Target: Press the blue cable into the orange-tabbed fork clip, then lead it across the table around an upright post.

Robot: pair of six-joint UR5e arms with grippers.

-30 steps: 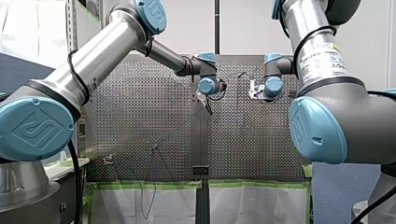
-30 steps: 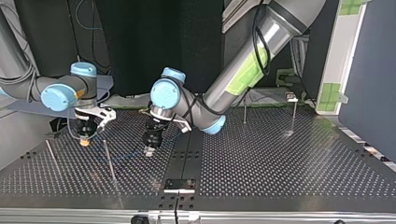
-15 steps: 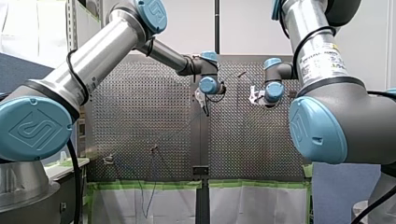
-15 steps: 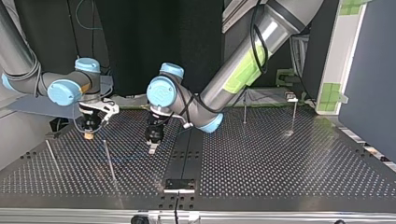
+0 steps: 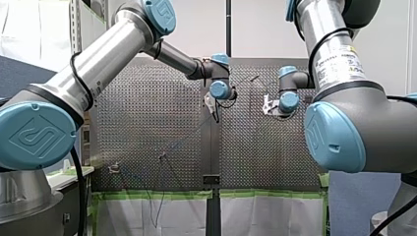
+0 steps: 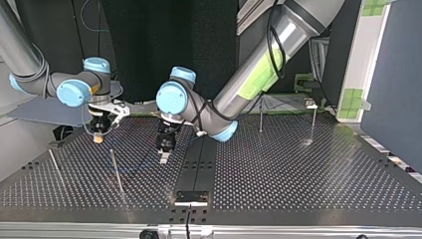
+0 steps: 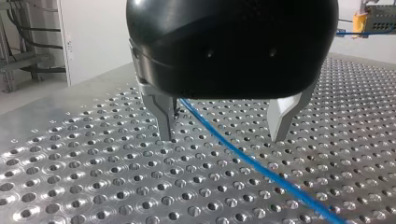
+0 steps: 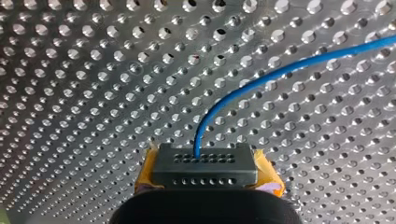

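Evidently the right end effector point(image 8: 204, 164) is clamped on the blue cable point(image 8: 243, 87), which arcs out from between its yellow pads over the perforated surface point(image 7: 84, 182), likely so the line can be steered. The left end effector point(image 7: 222, 137) hangs low, fingers apart astride the cable, probably to guide it toward an upright post point(image 6: 116, 172) nearby.
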